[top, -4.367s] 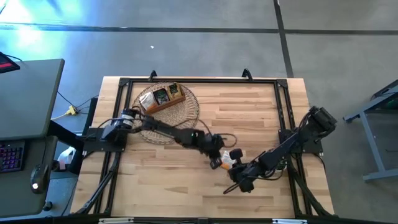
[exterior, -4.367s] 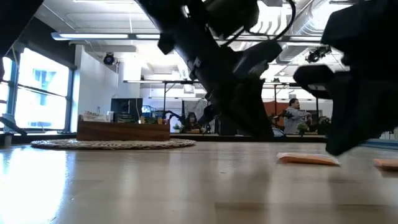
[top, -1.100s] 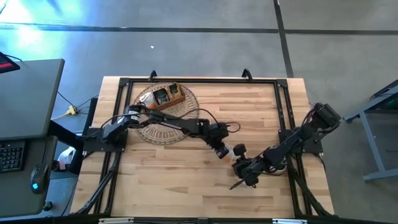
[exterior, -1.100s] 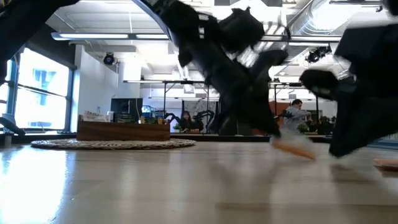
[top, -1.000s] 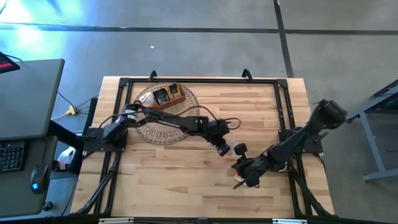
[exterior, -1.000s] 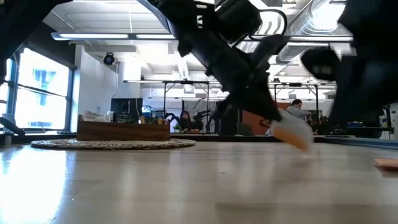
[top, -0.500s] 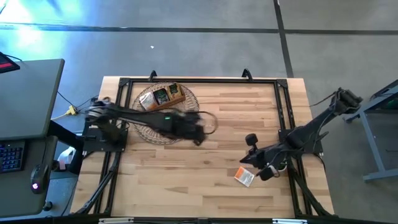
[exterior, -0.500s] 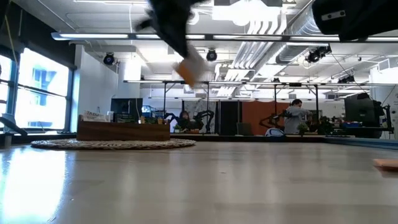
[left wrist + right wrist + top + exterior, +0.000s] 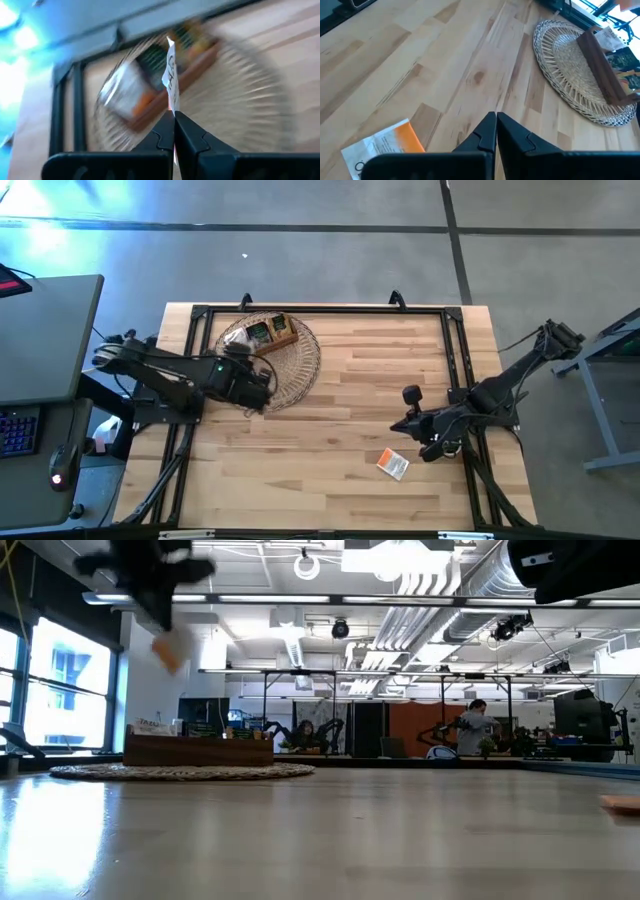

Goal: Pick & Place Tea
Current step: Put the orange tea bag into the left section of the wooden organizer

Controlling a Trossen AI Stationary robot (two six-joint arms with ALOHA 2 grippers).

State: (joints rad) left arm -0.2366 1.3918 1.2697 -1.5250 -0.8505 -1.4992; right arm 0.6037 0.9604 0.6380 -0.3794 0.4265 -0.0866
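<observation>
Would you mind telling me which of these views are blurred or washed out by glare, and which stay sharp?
Left wrist view: heavy motion smear over the woven mat and wooden box; only the left end effector and its tea sachet stay crisp. Low view: the raised sachet is smeared, windows glare white. High view: blue glare top left. Right wrist view: sharp, the orange-and-white sachet legible.
</observation>
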